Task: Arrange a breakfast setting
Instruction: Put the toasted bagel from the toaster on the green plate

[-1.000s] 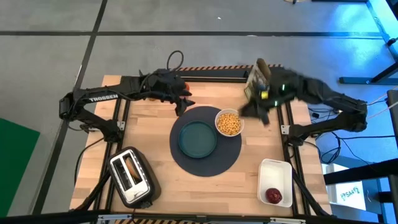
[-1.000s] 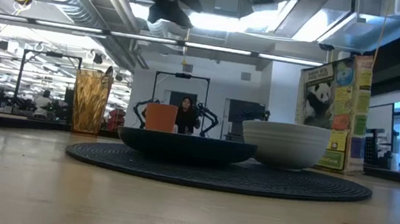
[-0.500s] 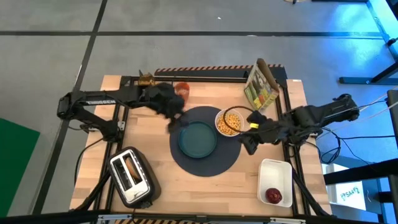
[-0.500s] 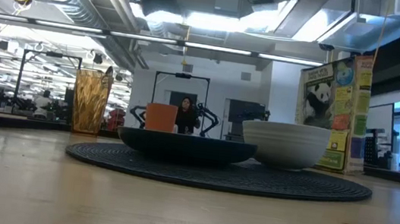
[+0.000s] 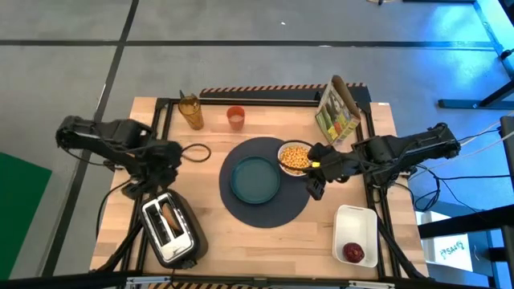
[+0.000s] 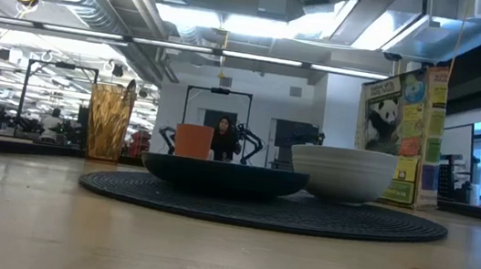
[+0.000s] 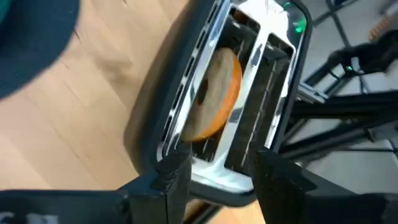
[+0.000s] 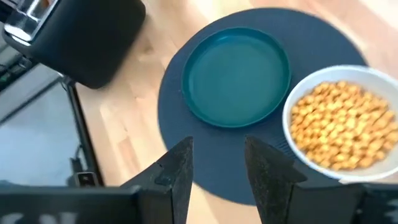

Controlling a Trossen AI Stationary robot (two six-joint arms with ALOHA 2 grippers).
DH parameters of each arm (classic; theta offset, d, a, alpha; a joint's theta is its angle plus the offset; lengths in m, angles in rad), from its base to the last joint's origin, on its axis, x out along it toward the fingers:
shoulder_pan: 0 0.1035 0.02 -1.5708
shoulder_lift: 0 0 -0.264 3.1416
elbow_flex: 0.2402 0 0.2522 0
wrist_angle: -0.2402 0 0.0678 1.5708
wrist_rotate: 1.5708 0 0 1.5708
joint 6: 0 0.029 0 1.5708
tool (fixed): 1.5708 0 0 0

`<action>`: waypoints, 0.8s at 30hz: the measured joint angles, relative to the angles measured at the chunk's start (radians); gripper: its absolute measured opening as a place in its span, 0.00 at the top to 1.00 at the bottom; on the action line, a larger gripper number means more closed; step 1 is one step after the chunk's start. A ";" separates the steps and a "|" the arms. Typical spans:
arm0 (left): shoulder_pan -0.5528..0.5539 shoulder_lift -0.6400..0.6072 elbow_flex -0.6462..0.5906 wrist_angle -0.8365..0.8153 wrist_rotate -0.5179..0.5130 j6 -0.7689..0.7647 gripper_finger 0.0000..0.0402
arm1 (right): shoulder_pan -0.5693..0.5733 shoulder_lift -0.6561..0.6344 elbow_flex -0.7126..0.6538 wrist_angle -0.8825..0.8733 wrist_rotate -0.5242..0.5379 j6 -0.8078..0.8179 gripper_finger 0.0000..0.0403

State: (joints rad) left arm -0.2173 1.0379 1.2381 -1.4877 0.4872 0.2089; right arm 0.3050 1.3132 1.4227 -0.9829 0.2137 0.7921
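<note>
Left claw [image 7: 216, 171] hovers open above bagel [image 7: 214, 93] in toaster [image 7: 249, 81].

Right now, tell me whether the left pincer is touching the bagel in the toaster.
Apart. The left wrist view shows the left pincer with empty fingers short of the bagel, which sits in the toaster slot, a gap between them.

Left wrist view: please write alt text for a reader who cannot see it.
A browned bagel half stands upright in one slot of a silver-and-black toaster on the light wooden table, seen from just above. The left gripper hangs over the toaster's near end, its two dark fingers apart with nothing between them. The dark-blue mat's edge shows at one corner.
</note>
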 joint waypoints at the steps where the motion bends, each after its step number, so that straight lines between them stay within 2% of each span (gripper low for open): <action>1: -0.026 -0.002 0.000 0.022 -0.017 -0.035 0.63 | -0.008 0.000 0.000 0.000 -0.005 -0.029 0.67; 4: -0.100 0.011 0.000 0.094 -0.063 -0.117 0.63 | -0.028 0.000 0.000 0.000 -0.032 -0.085 0.67; 8: -0.166 0.046 0.000 0.157 -0.084 -0.149 0.63 | -0.031 0.000 0.000 -0.001 -0.039 -0.123 0.67; 15: -0.266 0.137 0.000 0.155 -0.086 -0.162 0.65 | -0.031 0.000 0.000 -0.001 -0.040 -0.154 0.67; 21: -0.310 0.198 0.000 0.155 -0.179 -0.146 0.70 | -0.031 0.000 0.000 0.000 -0.040 -0.169 0.67; 24: -0.310 0.212 0.000 0.155 -0.182 -0.130 0.72 | -0.031 -0.001 0.000 0.000 -0.040 -0.170 0.67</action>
State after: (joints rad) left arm -0.5274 1.2496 1.2377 -1.3331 0.3054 0.0792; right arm 0.2745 1.3127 1.4227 -0.9833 0.1741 0.6216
